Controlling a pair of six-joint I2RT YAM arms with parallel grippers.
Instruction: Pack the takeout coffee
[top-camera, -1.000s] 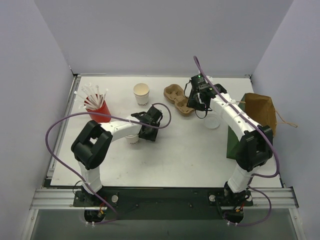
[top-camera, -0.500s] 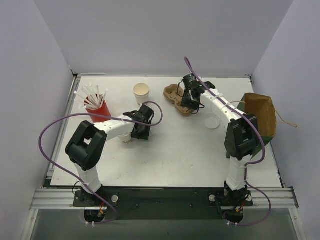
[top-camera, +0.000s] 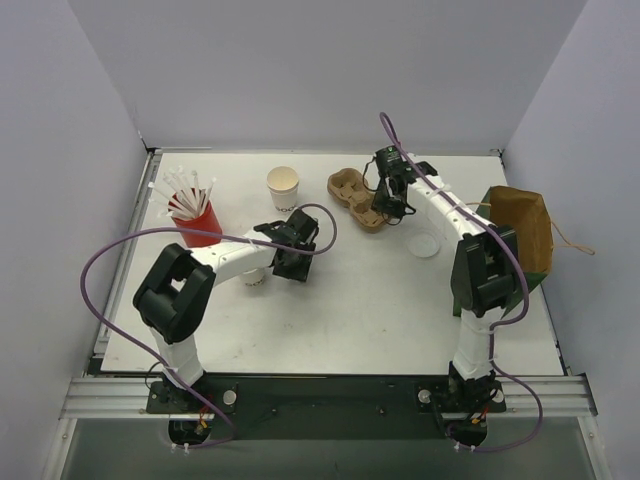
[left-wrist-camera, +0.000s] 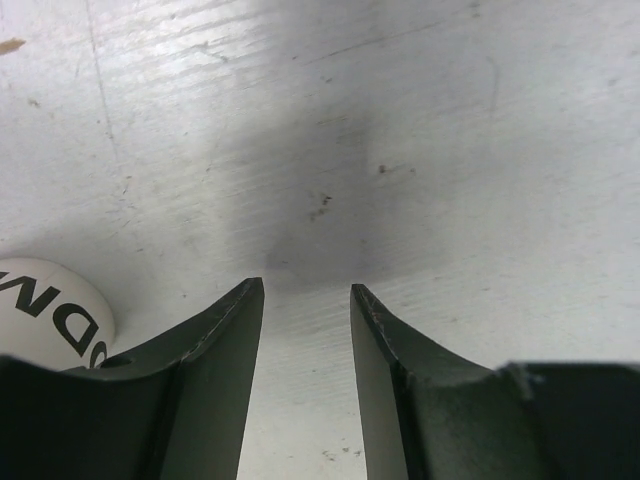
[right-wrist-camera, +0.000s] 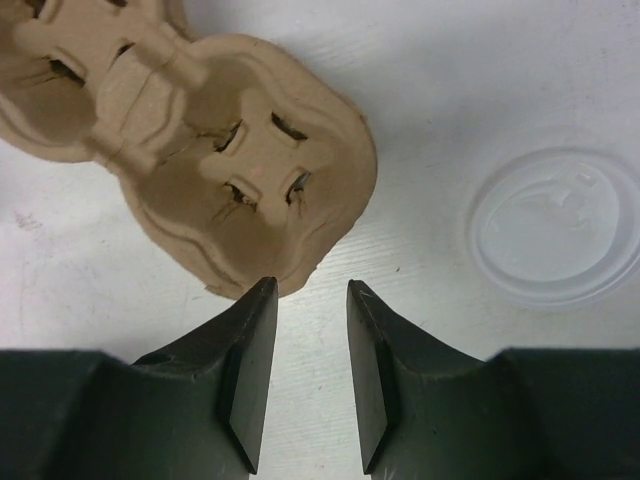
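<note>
The takeout coffee (top-camera: 252, 278), a small white cup, stands left of centre, half hidden under my left arm. Its printed side shows at the left edge of the left wrist view (left-wrist-camera: 45, 318). My left gripper (top-camera: 290, 265) (left-wrist-camera: 305, 288) hangs just right of the cup, open over bare table with nothing between its fingers. My right gripper (top-camera: 385, 213) (right-wrist-camera: 308, 287) is open too. It is at the near end of the brown cardboard cup carrier (top-camera: 357, 198) (right-wrist-camera: 210, 150), with only table between its fingers. The green-and-brown paper bag (top-camera: 517, 225) lies at the right edge.
A loose clear lid (top-camera: 425, 245) (right-wrist-camera: 555, 225) lies on the table right of the carrier. A lidless white cup (top-camera: 283, 187) stands at the back centre. A red cup of white straws (top-camera: 196, 218) is at the back left. Grey walls close in the table.
The right gripper swung left over the carrier, then came back a little to the right. The left gripper drifted slightly left next to the cup. Both jaws kept their width.
</note>
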